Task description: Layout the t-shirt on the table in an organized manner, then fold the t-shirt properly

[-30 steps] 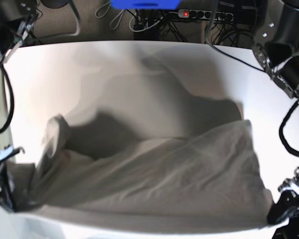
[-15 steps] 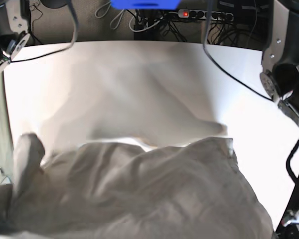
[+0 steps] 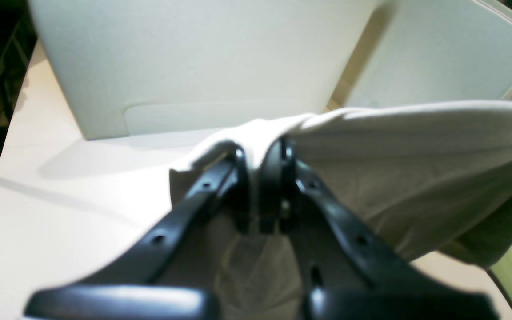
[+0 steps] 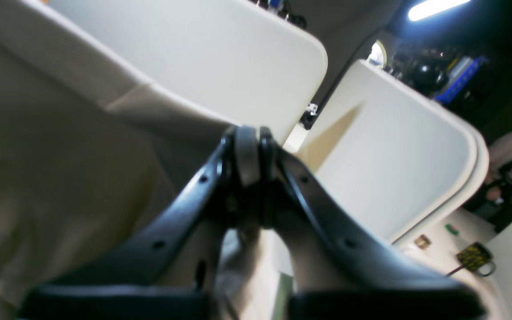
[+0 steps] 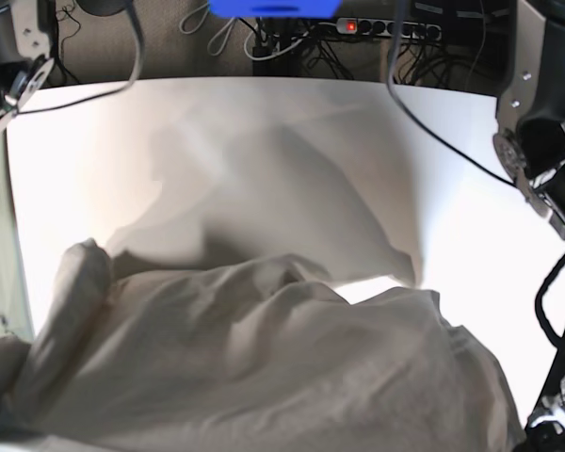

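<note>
- Your table [image 5: 292, 122] spreads white across the base view, its far half bare.
- Your t-shirt [image 5: 264, 367] billows over the near half, lifted off the surface along its near edge.
- Your left gripper [image 3: 262, 155] is clamped on a bunched fold of the shirt's edge.
- Your right gripper [image 4: 248, 151] has its jaws pressed together, pinching cloth between them.

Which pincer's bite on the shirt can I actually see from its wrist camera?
The left pincer: a fold of shirt bulges out between its closed tips. The right pincer is shut too, but cloth at its tips isn't clear.
</note>
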